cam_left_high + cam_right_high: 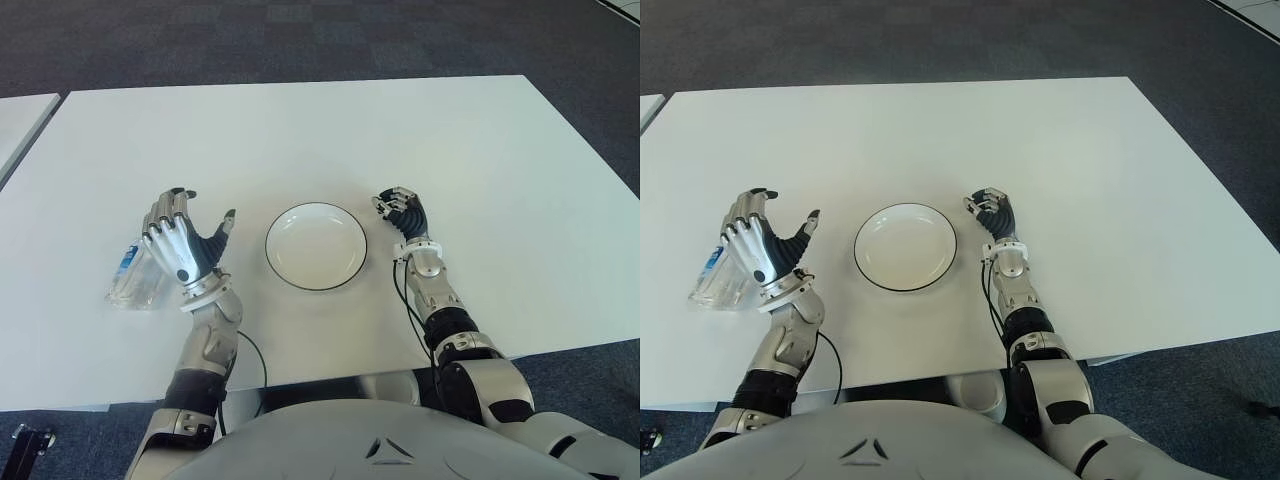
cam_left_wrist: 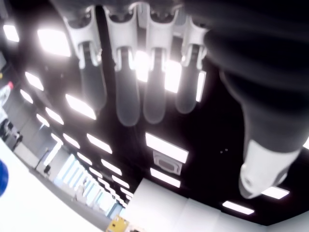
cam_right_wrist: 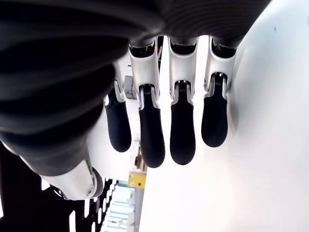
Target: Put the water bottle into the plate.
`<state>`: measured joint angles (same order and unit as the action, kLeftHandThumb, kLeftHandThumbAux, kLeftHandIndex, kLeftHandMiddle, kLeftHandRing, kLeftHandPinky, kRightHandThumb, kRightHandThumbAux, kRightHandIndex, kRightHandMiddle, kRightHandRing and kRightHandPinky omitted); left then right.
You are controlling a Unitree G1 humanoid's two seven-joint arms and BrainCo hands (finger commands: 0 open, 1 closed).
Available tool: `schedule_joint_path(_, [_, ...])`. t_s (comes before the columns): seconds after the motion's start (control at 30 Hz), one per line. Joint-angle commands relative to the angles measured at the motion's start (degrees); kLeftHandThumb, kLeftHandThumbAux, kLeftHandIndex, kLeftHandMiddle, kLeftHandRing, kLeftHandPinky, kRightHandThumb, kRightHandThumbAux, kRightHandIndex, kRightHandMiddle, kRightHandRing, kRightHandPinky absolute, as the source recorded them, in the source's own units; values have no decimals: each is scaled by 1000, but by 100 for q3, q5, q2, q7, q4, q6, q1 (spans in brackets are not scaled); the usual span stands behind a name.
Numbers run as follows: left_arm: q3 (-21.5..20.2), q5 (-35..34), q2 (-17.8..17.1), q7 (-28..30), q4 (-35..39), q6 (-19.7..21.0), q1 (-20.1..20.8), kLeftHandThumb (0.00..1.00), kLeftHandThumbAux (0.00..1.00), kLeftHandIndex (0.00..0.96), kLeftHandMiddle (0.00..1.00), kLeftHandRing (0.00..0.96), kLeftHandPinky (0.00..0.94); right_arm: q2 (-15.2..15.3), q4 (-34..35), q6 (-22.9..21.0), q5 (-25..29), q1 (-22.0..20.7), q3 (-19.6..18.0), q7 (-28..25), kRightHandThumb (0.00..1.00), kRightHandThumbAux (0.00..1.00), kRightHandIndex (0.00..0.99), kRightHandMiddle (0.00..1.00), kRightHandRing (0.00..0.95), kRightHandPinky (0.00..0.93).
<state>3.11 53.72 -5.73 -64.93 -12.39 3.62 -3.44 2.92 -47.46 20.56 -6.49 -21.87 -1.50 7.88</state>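
The water bottle (image 1: pixel 133 277) is seen lying on its side at the lower left of the head views, on the white counter (image 1: pixel 300 130), partly hidden behind the left hand (image 1: pixel 180 240). It is clear plastic with a blue-and-white label; whether it is full cannot be told, so its weight is left open. It is judged to be light, smooth and somewhat slippery, with thin walls that would give under a hard squeeze, and, being round, likely to roll if nudged. A hold around the middle of the body, fingers on one side and thumb on the other, is judged safest.

The left hand is raised in front of the bottle, fingers spread wide and thumb apart, nothing held; its wrist view shows extended fingers against ceiling lights. The right hand (image 1: pixel 402 214) shows just right of the plate (image 1: pixel 316 246), fingers loosely extended in its wrist view and empty.

Counted: one bottle, one plate (white, dark-rimmed, near the centre, nothing in it), two hands. The bottle is well apart from the plate, with the left hand between them.
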Motion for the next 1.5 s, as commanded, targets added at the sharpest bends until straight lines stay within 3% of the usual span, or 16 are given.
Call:
schedule_joint_path(0.03, [4,106,71,-74,160,498,-37,447,726,172,116,80,67,-39,-9,-26,63,79,-25,11,707,729,430,532,537,552])
schedule_joint_path(0.1, [-16,63,113,152,338,755,-102,368,668,70,47,32,27,-41,-14,1,64,78,-28,13,707,729,430,531,539,554])
schedule_joint_path(0.2, [-33,94,180,576,662,1304,-227,347,569,23,15,10,8,-46,-20,24,74,73,-34,4,707,729,430,532,540,553])
schedule_joint_path(0.43, [3,716,540,1855,1273,3447,-247,380,334,1,1,0,0,-64,-11,20,87,64,-41,-3,707,729,430,533,543,555])
schedule_joint_path(0.67, [160,1188,454,2795,1302,4663,-129,370,257,0,0,0,0,-61,-6,42,86,64,-39,-18,707,729,430,532,542,552])
schedule_joint_path(1.17, [573,1467,-249,4557,864,5683,149,384,169,0,0,0,0,-60,-38,152,98,45,-49,-73,707,729,430,527,535,550])
schedule_joint_path(1.5, [884,1453,-624,5164,837,5813,196,409,144,0,0,0,0,-105,-30,122,107,24,-64,-36,708,728,430,526,536,549])
